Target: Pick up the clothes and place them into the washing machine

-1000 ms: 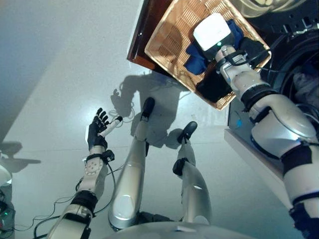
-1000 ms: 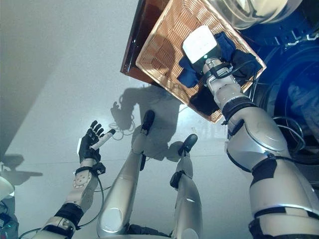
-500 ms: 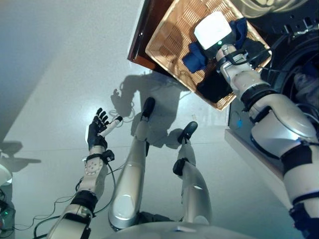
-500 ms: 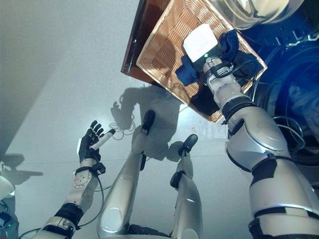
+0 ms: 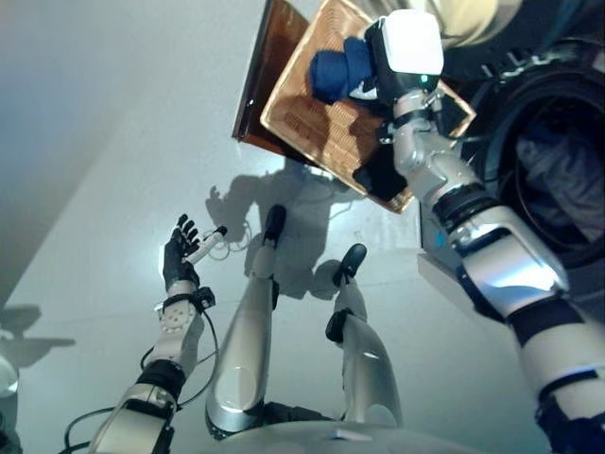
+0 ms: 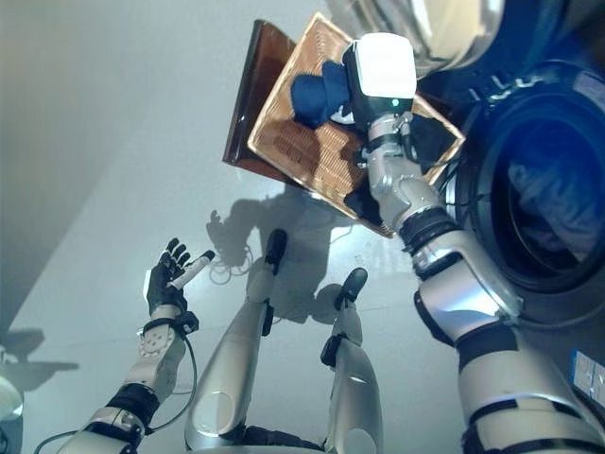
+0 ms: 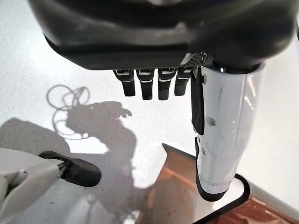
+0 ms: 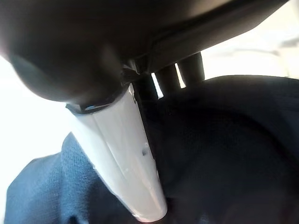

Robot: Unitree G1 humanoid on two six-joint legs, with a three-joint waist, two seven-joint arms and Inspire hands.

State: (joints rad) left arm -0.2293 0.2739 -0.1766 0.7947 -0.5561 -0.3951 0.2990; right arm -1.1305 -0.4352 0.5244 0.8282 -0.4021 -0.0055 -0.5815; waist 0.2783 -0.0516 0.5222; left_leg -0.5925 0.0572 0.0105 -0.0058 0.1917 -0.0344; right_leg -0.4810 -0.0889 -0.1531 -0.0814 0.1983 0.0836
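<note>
My right hand (image 8: 122, 154) is shut on a dark blue garment (image 5: 338, 72), its thumb and fingers pinching a fold of the cloth (image 8: 224, 154). The bunched garment hangs above the wicker basket (image 5: 312, 128), clear of its floor. A black garment (image 5: 382, 176) still lies in the basket's near corner. To the right is the washing machine's open round drum (image 5: 560, 180), with grey clothes inside. My left hand (image 5: 180, 257) is open, held out over the floor at the lower left, fingers (image 7: 149, 86) straight and holding nothing.
The basket rests on a dark brown wooden stand (image 5: 255, 95) beside the washing machine. The machine's glass door (image 6: 444, 33) stands open above the basket. Pale floor (image 5: 113, 151) spreads to the left.
My right hand has closed on the blue garment and lifted it out of the basket, up and to the left. The view has shifted. My left hand stays as it was.
</note>
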